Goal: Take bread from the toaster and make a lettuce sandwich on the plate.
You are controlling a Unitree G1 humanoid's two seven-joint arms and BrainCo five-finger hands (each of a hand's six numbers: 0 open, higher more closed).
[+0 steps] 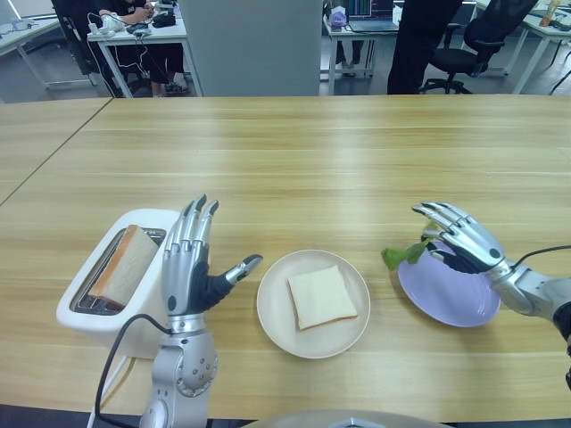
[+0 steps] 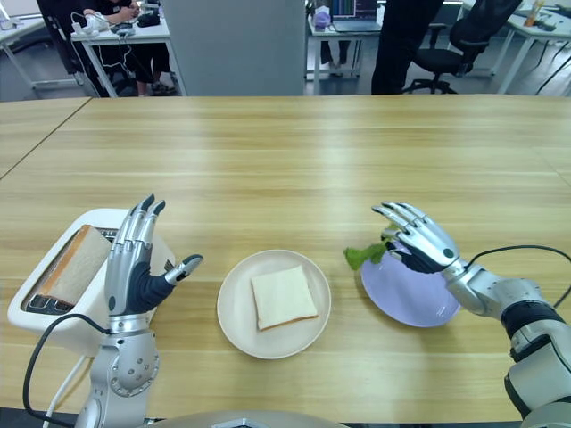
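Observation:
One slice of bread (image 1: 320, 297) lies flat on the cream plate (image 1: 276, 321) at the table's front centre. A white toaster (image 1: 143, 227) stands at the front left with another slice of bread (image 1: 126, 264) sticking up from its slot. My left hand (image 1: 190, 259) stands upright between toaster and cream plate, fingers straight, holding nothing. My right hand (image 1: 459, 237) hovers over the left edge of the purple plate (image 1: 453, 296), its fingers closed on a green lettuce leaf (image 1: 402, 256) that hangs out to the left, just above the table.
The toaster's white cable (image 1: 116, 357) runs off the front edge by my left forearm. Bare wooden table (image 1: 303, 160) stretches behind the plates. Desks, chairs and people stand in the room beyond.

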